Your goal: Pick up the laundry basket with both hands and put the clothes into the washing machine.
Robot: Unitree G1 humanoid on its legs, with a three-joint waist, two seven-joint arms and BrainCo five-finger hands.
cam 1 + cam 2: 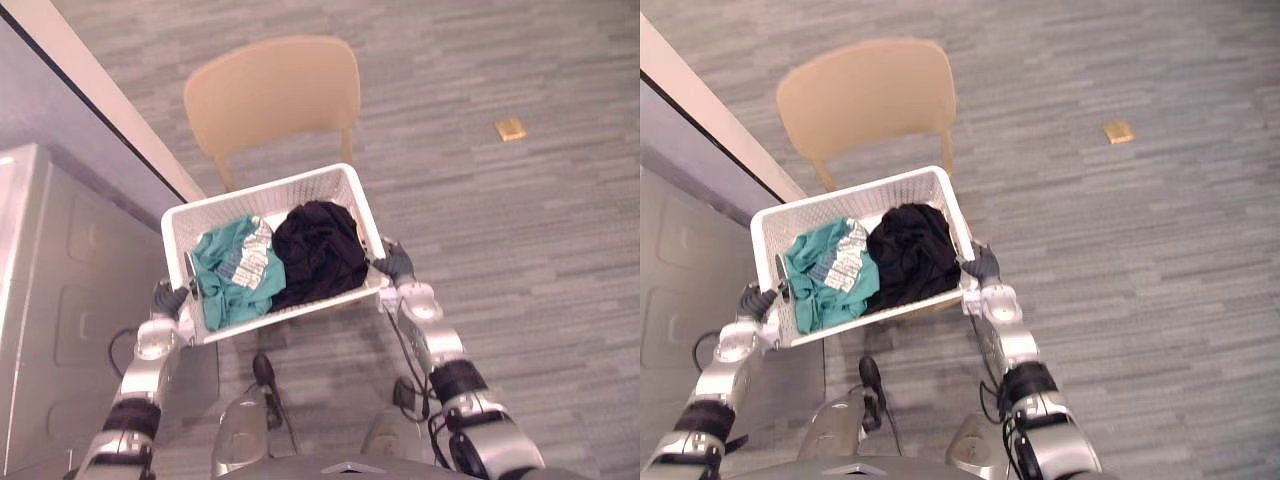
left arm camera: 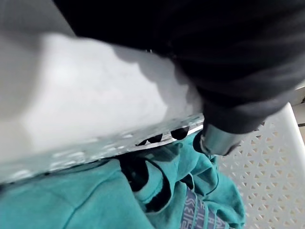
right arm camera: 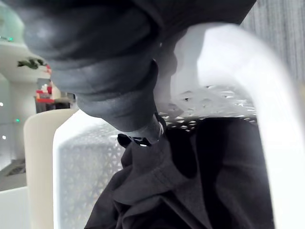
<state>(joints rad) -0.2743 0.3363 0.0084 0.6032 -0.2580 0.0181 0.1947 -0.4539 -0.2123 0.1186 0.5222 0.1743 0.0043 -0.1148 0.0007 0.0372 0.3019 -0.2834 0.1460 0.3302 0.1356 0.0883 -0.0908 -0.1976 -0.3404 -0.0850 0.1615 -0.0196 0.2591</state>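
Two ends of laundry basket (image 1: 262, 189) clasped by left robot hand (image 1: 168, 297), right robot hand (image 1: 397, 262); grasp half-hidden by rim.

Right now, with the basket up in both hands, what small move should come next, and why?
Probably lower the basket onto the chair seat and let go. The white basket is gripped at its ends by the left hand and right hand, teal garment and black garment inside, and it is over the chair; the grey appliance, likely the washer, stands to the left.

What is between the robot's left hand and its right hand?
The white laundry basket, with a teal garment and a black garment, in the left eye view.
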